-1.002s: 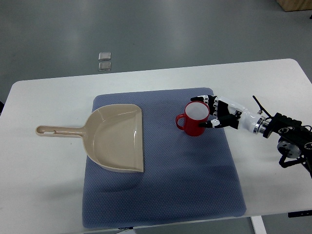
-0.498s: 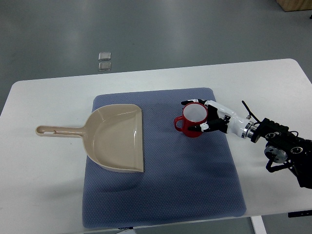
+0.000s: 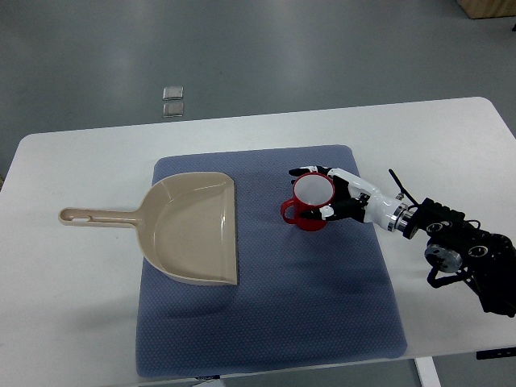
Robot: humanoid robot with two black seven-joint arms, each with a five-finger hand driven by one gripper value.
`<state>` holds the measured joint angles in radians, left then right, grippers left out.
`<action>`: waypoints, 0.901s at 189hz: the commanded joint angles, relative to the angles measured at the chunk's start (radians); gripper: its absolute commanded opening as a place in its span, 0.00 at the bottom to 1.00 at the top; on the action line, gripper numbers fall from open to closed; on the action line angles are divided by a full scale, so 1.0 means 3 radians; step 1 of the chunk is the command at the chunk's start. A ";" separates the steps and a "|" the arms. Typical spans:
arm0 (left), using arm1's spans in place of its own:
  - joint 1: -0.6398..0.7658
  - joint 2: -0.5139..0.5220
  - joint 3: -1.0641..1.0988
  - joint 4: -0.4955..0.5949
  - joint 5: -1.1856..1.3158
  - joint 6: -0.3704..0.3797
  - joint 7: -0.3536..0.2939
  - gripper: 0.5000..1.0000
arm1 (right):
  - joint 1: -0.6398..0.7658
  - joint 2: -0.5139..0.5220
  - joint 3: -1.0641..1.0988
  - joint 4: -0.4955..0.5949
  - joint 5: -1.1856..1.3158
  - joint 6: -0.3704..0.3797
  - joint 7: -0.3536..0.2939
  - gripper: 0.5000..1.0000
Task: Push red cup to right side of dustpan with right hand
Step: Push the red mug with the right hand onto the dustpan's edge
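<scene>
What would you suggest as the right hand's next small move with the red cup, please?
Probably keep pushing leftward: the right hand cups the red cup from its right side, and bare blue mat still separates the cup from the dustpan.

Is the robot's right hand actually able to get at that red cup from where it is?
Yes, it looks so: the right hand is already against the red cup, fingers curved around its far and near sides. Only bare blue mat lies between the cup and the dustpan.
</scene>
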<state>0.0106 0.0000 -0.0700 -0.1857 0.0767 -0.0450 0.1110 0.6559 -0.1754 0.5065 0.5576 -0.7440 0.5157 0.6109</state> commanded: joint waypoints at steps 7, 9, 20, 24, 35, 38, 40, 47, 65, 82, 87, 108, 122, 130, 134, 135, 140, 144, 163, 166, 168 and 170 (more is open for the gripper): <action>0.0000 0.0000 -0.0002 0.0000 0.0000 -0.0003 -0.0002 1.00 | 0.0012 0.0089 -0.0001 0.0008 0.0000 -0.0011 0.0000 0.87; 0.0000 0.0000 -0.0002 0.0000 0.0000 0.0002 0.0003 1.00 | 0.0012 0.0094 -0.0001 0.0008 0.0000 -0.0011 0.0000 0.87; 0.0000 0.0000 -0.0002 0.0000 0.0000 0.0002 -0.0002 1.00 | 0.0018 0.0130 -0.0001 0.0008 0.0000 -0.0016 0.0000 0.87; 0.0000 0.0000 -0.0002 0.0000 0.0000 -0.0003 -0.0002 1.00 | 0.0018 0.0145 -0.0001 0.0008 -0.0005 -0.0021 0.0000 0.87; 0.0000 0.0000 -0.0002 0.0000 0.0000 -0.0003 -0.0002 1.00 | 0.0023 0.0186 -0.0001 0.0008 -0.0010 -0.0032 0.0000 0.87; 0.0000 0.0000 -0.0002 0.0000 0.0000 0.0002 -0.0002 1.00 | 0.0023 0.0206 -0.0006 0.0008 -0.0021 -0.0042 0.0000 0.87; 0.0000 0.0000 -0.0002 0.0000 0.0000 0.0002 -0.0002 1.00 | 0.0023 0.0211 -0.0006 0.0008 -0.0026 -0.0047 0.0000 0.87; 0.0000 0.0000 -0.0002 0.0000 0.0000 -0.0003 -0.0002 1.00 | 0.0023 0.0247 -0.0006 0.0008 -0.0056 -0.0062 0.0000 0.87; 0.0000 0.0000 -0.0002 0.0005 0.0000 -0.0003 -0.0002 1.00 | 0.0023 0.0329 -0.0047 0.0008 -0.0123 -0.0108 0.0000 0.87; 0.0000 0.0000 -0.0002 0.0010 0.0000 0.0002 -0.0002 1.00 | 0.0023 0.0416 -0.0124 0.0008 -0.0123 -0.0175 0.0000 0.87; 0.0000 0.0000 -0.0002 0.0010 0.0000 0.0002 -0.0002 1.00 | 0.0023 0.0431 -0.0144 0.0008 -0.0123 -0.0185 0.0000 0.87; 0.0005 0.0000 -0.0007 0.0016 0.0000 -0.0003 -0.0002 1.00 | 0.0018 0.0518 -0.0195 0.0013 -0.0123 -0.0246 0.0000 0.87; 0.0005 0.0000 -0.0002 0.0016 0.0000 0.0002 -0.0002 1.00 | 0.0018 0.0569 -0.0206 0.0013 -0.0123 -0.0272 0.0000 0.87; 0.0005 0.0000 -0.0002 0.0016 0.0000 -0.0003 -0.0002 1.00 | 0.0018 0.0580 -0.0216 0.0018 -0.0123 -0.0282 0.0000 0.87; 0.0011 0.0000 -0.0002 0.0016 0.0000 0.0002 -0.0002 1.00 | 0.0018 0.0585 -0.0216 0.0023 -0.0123 -0.0287 0.0000 0.87; 0.0011 0.0000 -0.0002 0.0016 0.0000 0.0002 -0.0002 1.00 | 0.0018 0.0585 -0.0216 0.0023 -0.0123 -0.0287 0.0000 0.87; 0.0011 0.0000 -0.0007 0.0016 0.0000 -0.0003 -0.0002 1.00 | 0.0023 0.0585 -0.0216 0.0023 -0.0123 -0.0292 0.0000 0.87; 0.0011 0.0000 -0.0002 0.0016 0.0000 0.0002 -0.0002 1.00 | 0.0023 0.0585 -0.0216 0.0023 -0.0123 -0.0298 0.0000 0.87; 0.0011 0.0000 -0.0002 0.0016 0.0000 -0.0003 -0.0002 1.00 | 0.0023 0.0585 -0.0216 0.0028 -0.0123 -0.0308 0.0000 0.87; 0.0011 0.0000 -0.0002 0.0016 0.0000 0.0002 -0.0002 1.00 | 0.0023 0.0585 -0.0216 0.0028 -0.0123 -0.0308 0.0000 0.87; 0.0011 0.0000 -0.0002 0.0016 0.0000 0.0002 -0.0002 1.00 | 0.0023 0.0585 -0.0216 0.0028 -0.0123 -0.0308 0.0000 0.87; 0.0011 0.0000 -0.0002 0.0016 0.0000 -0.0003 -0.0002 1.00 | 0.0023 0.0585 -0.0216 0.0028 -0.0123 -0.0308 0.0000 0.87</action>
<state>0.0136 0.0000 -0.0711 -0.1810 0.0767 -0.0455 0.1104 0.6619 -0.0006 0.4420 0.5649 -0.7808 0.4248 0.6109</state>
